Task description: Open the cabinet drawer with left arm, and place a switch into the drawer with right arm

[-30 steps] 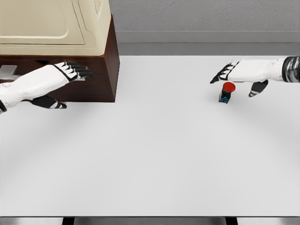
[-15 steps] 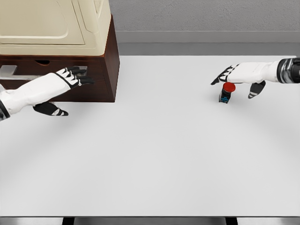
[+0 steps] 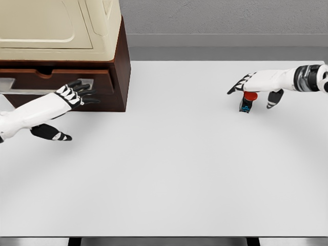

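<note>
Drawer (image 3: 61, 81) pulled out | left hand (image 3: 72, 95) at handle | right hand (image 3: 256, 82) over switch (image 3: 247, 101)

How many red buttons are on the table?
1. The switch with the red button top stands on the white table at the far right, just under the right hand. None other shows.

The table (image 3: 169, 169) is looking smooth, white and matt. The cabinet (image 3: 121, 61) is showing dark brown wood with a cream, smooth top. The switch (image 3: 247, 101) is looking like plastic, its red cap a little shiny. Both hands are looking like smooth white plastic with black fingers.
</note>
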{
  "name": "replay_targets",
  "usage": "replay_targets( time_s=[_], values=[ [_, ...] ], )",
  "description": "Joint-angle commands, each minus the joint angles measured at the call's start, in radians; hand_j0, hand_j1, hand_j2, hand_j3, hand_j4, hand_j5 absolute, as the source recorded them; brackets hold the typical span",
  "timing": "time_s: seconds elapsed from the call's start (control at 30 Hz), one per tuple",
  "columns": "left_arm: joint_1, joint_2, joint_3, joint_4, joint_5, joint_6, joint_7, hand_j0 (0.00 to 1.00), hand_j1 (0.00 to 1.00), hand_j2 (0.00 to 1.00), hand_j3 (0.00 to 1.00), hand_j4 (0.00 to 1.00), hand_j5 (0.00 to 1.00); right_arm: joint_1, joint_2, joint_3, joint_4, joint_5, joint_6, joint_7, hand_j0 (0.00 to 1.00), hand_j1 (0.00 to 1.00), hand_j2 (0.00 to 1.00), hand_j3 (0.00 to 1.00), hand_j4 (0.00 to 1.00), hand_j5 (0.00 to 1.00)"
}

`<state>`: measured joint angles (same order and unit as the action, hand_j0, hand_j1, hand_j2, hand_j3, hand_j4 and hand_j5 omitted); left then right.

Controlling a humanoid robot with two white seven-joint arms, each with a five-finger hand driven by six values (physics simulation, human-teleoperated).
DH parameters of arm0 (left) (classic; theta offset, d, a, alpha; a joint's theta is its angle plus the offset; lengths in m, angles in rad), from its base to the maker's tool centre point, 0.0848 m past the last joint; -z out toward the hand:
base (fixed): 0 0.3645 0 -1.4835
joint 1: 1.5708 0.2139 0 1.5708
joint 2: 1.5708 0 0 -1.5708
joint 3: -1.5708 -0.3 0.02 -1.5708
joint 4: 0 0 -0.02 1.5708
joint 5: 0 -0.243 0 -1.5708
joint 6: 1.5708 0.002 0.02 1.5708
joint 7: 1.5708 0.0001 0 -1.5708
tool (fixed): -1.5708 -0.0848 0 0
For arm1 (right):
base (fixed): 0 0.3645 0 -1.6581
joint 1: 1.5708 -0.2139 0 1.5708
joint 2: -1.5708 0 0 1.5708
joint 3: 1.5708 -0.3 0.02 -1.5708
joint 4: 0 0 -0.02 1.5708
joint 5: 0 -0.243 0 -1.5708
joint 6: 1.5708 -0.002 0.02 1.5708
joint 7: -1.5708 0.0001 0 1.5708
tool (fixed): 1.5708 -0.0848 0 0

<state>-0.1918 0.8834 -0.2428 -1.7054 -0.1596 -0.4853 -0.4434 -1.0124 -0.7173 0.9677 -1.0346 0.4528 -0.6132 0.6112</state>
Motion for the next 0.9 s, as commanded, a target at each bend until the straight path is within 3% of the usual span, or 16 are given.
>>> replay_targets(
  time_s=[0.0,0.23,0.3,0.6,0.73,0.87],
  values=[
    [0.0,0.012,0.046,-0.005,-0.087,0.005,-0.001,1.0,1.0,1.0,1.0,1.0,1.0,0.0,0.007,-0.001,0.005,0.0,0.002,0.0,1.0,1.0,1.0,1.0,1.0,1.0],
    [0.126,0.043,0.148,-0.074,-0.069,-0.003,0.0,1.0,1.0,1.0,1.0,1.0,1.0,-0.003,0.007,0.0,0.005,0.0,0.002,0.0,1.0,1.0,1.0,1.0,1.0,1.0],
    [0.187,0.045,0.204,-0.096,-0.064,-0.007,0.0,1.0,1.0,1.0,1.0,1.0,1.0,-0.003,0.007,0.0,0.005,0.0,0.002,0.0,1.0,1.0,1.0,1.0,1.0,1.0],
    [0.281,0.052,0.307,-0.096,-0.024,-0.111,0.0,1.0,1.0,1.0,1.0,1.0,1.0,-0.002,0.006,0.0,0.007,0.0,0.002,0.0,1.0,1.0,1.0,1.0,1.0,1.0],
    [0.354,0.052,0.411,-0.096,0.0,-0.126,0.0,1.0,1.0,1.0,1.0,1.0,1.0,-0.002,0.009,0.0,0.007,0.014,0.002,0.0,1.0,1.0,1.0,1.0,1.0,1.0],
    [0.39,0.052,0.462,-0.096,0.017,-0.126,0.0,1.0,1.0,1.0,1.0,1.0,1.0,0.0,0.012,0.0,0.007,0.015,0.002,0.0,1.0,1.0,1.0,1.0,1.0,1.0]
  ],
)
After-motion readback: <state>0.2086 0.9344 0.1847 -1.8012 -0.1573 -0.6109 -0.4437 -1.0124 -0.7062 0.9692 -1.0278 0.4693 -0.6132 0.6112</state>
